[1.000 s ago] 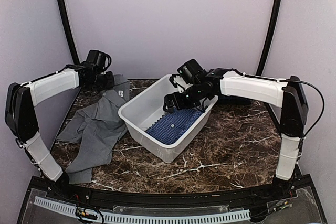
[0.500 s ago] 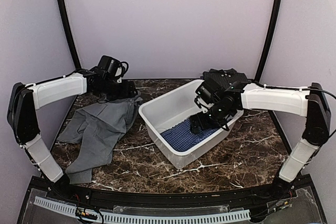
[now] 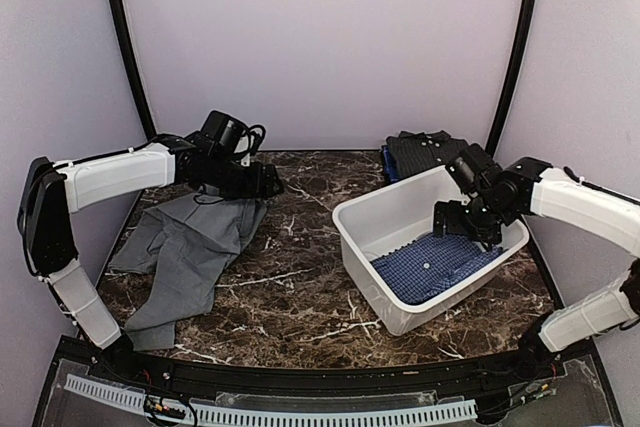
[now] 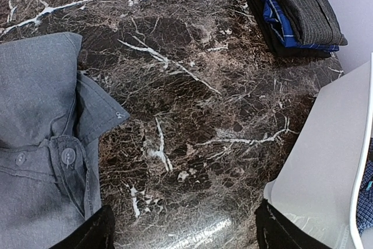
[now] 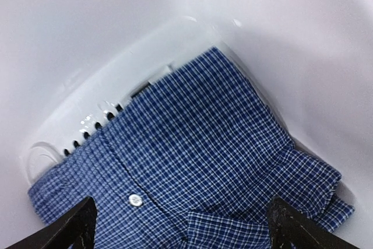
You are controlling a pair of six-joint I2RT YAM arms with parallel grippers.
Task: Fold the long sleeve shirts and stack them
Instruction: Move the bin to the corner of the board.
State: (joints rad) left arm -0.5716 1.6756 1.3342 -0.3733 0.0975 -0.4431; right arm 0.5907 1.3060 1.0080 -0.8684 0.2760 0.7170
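Jaws of both arms gape, the right jaws hanging over the blue shirt [image 3: 435, 267] in the tub [image 3: 392, 219], which has shifted to the right.

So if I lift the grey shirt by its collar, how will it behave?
Probably floppy: the grey shirt lies rumpled with creases, so it should drape and trail its sleeves rather than hold shape. Likely light, being thin cloth. Pushed, it would probably bunch up rather than slide across the marble table.
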